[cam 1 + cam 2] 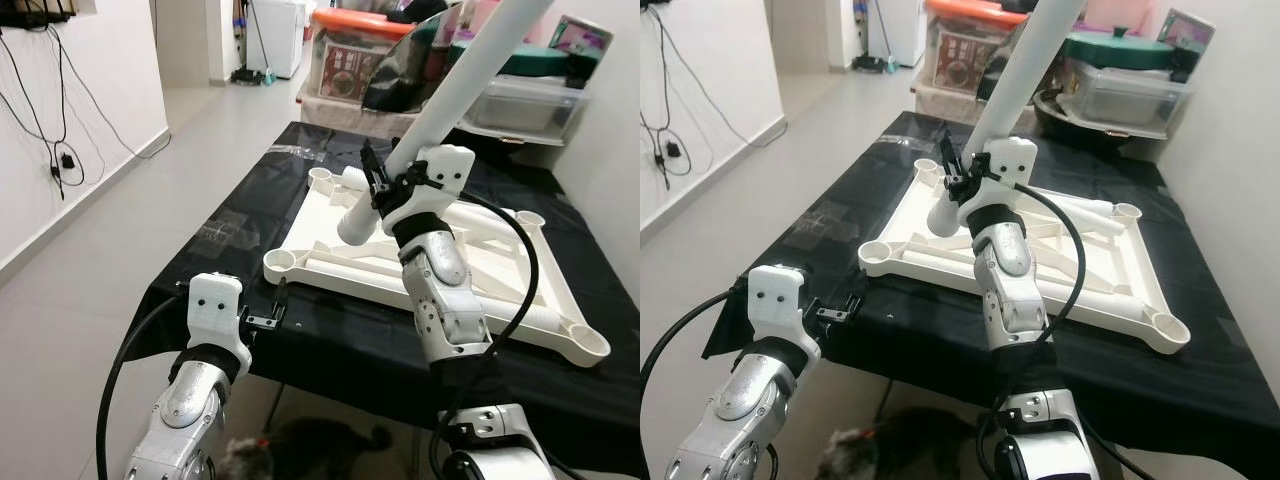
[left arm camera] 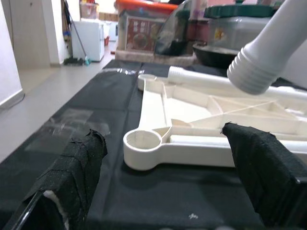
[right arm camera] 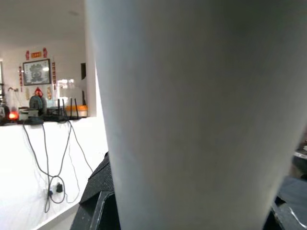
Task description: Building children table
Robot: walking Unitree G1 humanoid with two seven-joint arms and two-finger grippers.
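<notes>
The children's tabletop frame [image 1: 480, 265], a white plastic square with round sockets at its corners, lies upside down on a bench [image 1: 250, 205] draped in black cloth. The right arm rises from the near edge of the bench, its forearm nearly upright over the frame, and the right gripper [image 1: 378, 178] clamps a long white table leg [image 1: 470, 75] near its lower end, fingers pinched on the tube. The leg slants up and away to the right, out past the top of the head views; its ribbed lower end [image 2: 252, 76] hangs in the air above the frame's near-left part, apart from any socket. In the right wrist view the tube's white wall [image 3: 201, 115] stands close before the lens, with a white wall and dangling cables [image 3: 53, 158] behind. The left arm is bent low at the bench's near-left corner, and the left gripper [image 1: 262, 318] points along the cloth toward the frame with its black, tape-wrapped fingers [image 2: 76, 177] spread wide and holding nothing. Just beyond them sits the frame's near-left corner socket [image 2: 142, 142], open end up. Plastic storage boxes [image 1: 520, 100] crowd the far end of the bench, and a furry animal [image 1: 300, 445] lies on the floor beneath the near edge.
</notes>
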